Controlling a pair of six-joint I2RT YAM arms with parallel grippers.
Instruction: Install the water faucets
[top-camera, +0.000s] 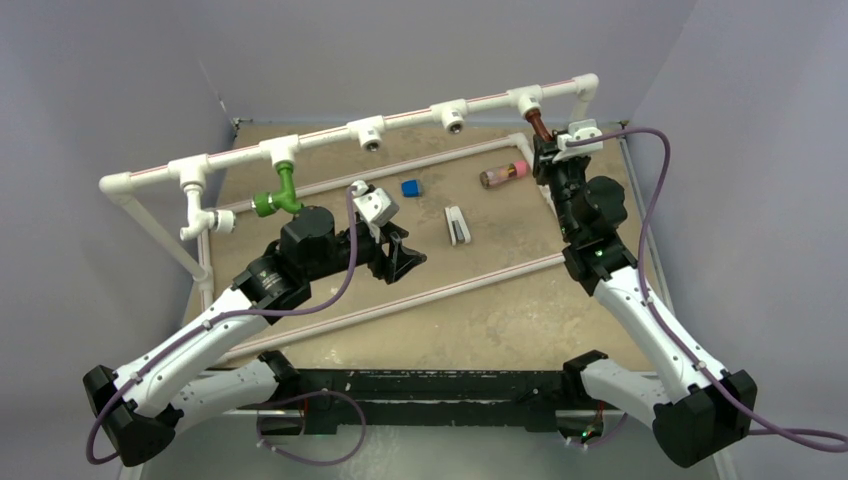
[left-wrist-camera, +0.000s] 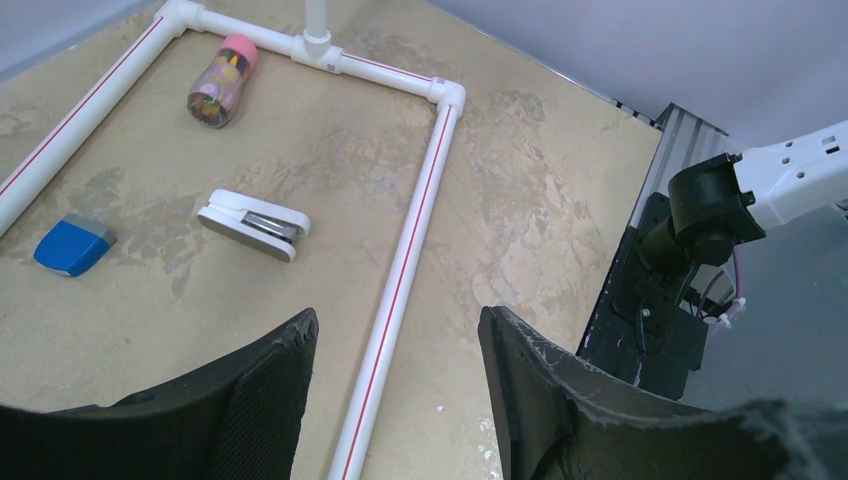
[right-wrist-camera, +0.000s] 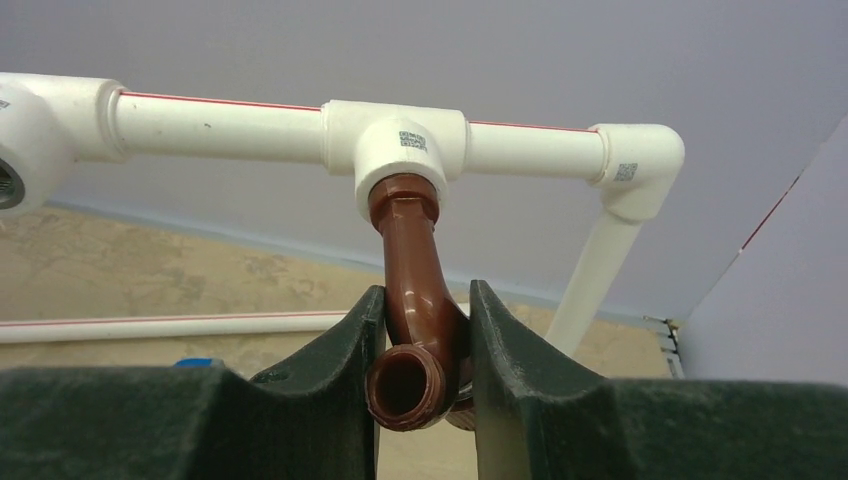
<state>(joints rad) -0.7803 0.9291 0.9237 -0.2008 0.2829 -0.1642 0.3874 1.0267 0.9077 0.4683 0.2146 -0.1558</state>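
The reddish-brown faucet (top-camera: 537, 127) hangs from the rightmost T-fitting (top-camera: 527, 101) of the raised white pipe rail. My right gripper (top-camera: 547, 150) is shut on its lower elbow. In the right wrist view the brown faucet (right-wrist-camera: 415, 300) sits between both fingers of the gripper (right-wrist-camera: 422, 340), its top in the T-fitting (right-wrist-camera: 395, 140). The green faucet (top-camera: 278, 195) hangs from the second T from the left. The white faucet (top-camera: 205, 218) hangs from the leftmost T. My left gripper (top-camera: 400, 255) is open and empty over the table; in its wrist view (left-wrist-camera: 398, 345) a floor pipe (left-wrist-camera: 400, 270) runs beneath it.
Two middle T-fittings (top-camera: 368, 133) (top-camera: 452, 116) have open sockets. On the table lie a blue block (top-camera: 410, 187), a white stapler-like piece (top-camera: 457, 224) and a pink-capped cylinder (top-camera: 503, 174). White floor pipes (top-camera: 440, 295) cross the table. Walls stand close on both sides.
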